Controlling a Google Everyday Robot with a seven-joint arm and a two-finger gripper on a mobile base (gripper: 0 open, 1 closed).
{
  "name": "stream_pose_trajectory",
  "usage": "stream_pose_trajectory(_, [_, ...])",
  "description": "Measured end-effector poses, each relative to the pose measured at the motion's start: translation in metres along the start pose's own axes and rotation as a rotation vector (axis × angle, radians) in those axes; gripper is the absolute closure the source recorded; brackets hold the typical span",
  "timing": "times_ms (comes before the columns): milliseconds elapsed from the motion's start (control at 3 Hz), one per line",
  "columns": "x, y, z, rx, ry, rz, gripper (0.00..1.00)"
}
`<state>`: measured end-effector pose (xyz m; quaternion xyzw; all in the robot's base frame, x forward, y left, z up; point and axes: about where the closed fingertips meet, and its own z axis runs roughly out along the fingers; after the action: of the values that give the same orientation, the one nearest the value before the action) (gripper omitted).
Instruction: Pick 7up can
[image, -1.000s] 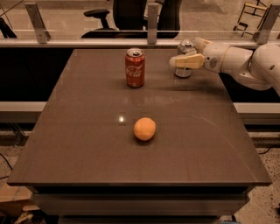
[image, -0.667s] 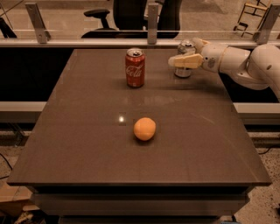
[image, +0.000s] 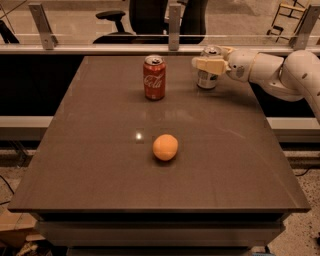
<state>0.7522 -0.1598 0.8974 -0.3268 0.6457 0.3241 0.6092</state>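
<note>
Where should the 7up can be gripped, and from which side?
Grip the 7up can across its round side wall, about mid-height, coming in level from the camera's right. It stands upright near the far right edge of the table, and the red can stands apart on its left. The gripper is at its upper wall on that side.

7up can (image: 207, 80) partly behind hand (image: 210, 60)
</note>
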Motion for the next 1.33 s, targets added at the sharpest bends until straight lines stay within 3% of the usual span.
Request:
stream_pose_trajectory(667, [0.0,0.0,0.002,-0.029,-0.026,0.002,0.88])
stream_pose_trajectory(1000, [-0.005,0.0,-0.007,-0.032,-0.024,-0.006,1.0])
stream_pose_trajectory(1333, [-0.011,0.0,-0.013,-0.034,-0.023,-0.016,1.0])
